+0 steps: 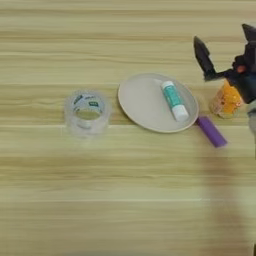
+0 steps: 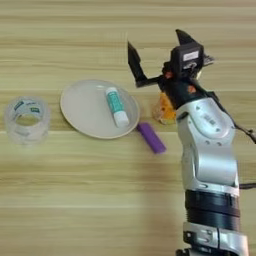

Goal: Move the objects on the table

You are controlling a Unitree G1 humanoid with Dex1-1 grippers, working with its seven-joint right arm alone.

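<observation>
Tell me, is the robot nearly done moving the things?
Hard to say. The green-white tube already lies on the plate. The right gripper, fingers open, holds nothing and hovers above the orange-drink bottle. The purple bar and tape roll lie on the table.

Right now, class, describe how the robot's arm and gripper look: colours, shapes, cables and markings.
The right arm has a smooth silver forearm shell, rounded at the top, above black ringed segments and a silver collar. The right gripper has two black, pointed, blade-like fingers on a black block with a small white label and orange-red spots. A thin dark cable runs along its right side.
</observation>
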